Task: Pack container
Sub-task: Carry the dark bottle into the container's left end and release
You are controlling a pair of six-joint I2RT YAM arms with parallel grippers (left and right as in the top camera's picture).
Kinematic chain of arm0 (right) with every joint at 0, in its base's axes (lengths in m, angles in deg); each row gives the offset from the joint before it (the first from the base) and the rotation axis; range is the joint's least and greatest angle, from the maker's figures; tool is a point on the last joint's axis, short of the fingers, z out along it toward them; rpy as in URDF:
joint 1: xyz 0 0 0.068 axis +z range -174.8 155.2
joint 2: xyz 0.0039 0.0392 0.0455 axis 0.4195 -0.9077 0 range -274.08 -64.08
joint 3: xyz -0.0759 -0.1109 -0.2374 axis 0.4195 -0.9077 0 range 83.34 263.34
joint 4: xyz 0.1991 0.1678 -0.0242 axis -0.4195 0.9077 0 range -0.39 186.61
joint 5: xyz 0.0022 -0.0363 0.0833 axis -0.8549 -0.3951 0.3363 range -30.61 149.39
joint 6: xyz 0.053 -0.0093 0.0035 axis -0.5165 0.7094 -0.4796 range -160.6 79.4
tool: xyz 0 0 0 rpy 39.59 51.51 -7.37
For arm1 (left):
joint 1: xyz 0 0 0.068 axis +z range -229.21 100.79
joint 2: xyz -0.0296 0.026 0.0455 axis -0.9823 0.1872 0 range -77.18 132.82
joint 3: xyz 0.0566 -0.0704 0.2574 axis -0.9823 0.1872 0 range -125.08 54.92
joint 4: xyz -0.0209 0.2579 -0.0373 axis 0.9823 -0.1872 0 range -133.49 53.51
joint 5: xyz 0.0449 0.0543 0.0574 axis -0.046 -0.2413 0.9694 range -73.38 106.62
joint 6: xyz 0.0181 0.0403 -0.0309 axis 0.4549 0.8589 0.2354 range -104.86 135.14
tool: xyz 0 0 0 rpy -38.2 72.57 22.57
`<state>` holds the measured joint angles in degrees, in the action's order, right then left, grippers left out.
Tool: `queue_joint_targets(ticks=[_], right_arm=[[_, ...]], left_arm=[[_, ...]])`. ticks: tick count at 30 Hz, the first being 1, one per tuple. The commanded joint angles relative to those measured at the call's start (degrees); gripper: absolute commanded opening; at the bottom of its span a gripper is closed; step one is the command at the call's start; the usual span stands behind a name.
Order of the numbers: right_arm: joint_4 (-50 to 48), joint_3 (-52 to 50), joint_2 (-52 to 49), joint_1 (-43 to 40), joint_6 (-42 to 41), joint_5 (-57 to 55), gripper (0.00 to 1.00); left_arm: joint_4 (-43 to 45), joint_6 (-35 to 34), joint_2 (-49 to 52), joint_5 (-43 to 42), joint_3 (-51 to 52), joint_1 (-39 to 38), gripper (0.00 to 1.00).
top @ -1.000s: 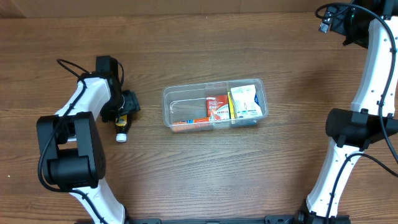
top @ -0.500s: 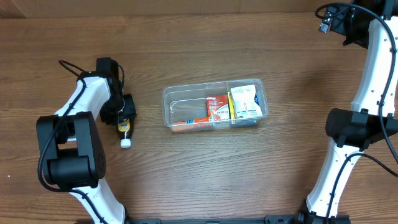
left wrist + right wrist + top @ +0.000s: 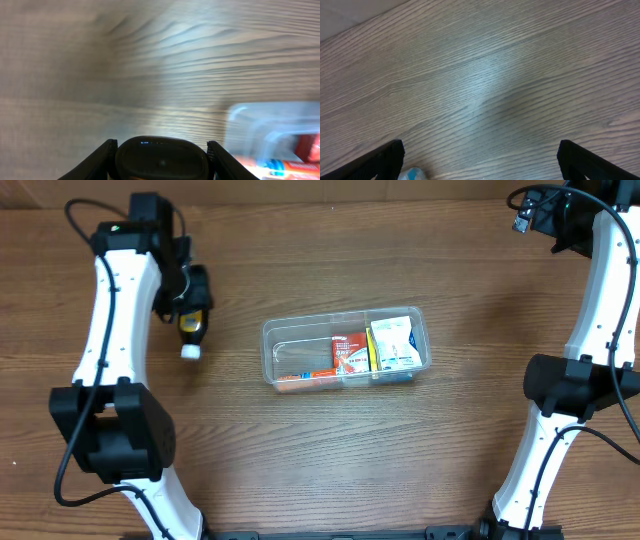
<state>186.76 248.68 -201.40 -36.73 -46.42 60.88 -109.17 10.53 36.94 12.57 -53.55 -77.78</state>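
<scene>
Left gripper point(image 3: 190, 308) was clamped on a small bottle point(image 3: 190, 332), well left of the container point(image 3: 290, 340) at mid-surface. Right gripper point(image 3: 482, 160) stood spread, empty. Risk: the hanging bottle slipping free in transit.

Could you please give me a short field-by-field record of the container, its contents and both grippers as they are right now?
left gripper: shut on small bottle, white cap toward the near edge, left of the container
right gripper: open, nothing between its fingers, far right corner
container: mid-table, no lid on
contents: red box, white box, orange item; back left part bare
table: wood grain
</scene>
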Motion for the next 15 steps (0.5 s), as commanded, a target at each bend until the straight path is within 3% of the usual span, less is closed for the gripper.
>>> queue_joint_targets(ticks=[1,11,15], right_arm=[[-0.15,1.55,0.68,0.07,-0.20,0.04,1.00],[-0.15,1.55,0.68,0.07,-0.20,0.04,1.00],[-0.15,1.55,0.68,0.07,-0.20,0.04,1.00]], left_arm=[[0.09,8.15,-0.04,-1.84,-5.62,-7.48,0.38],[2.64,23.41,-0.02,7.48,-6.78,-28.81,0.43],[4.66,28.11,-0.02,6.14,-5.51,-33.33,0.43]])
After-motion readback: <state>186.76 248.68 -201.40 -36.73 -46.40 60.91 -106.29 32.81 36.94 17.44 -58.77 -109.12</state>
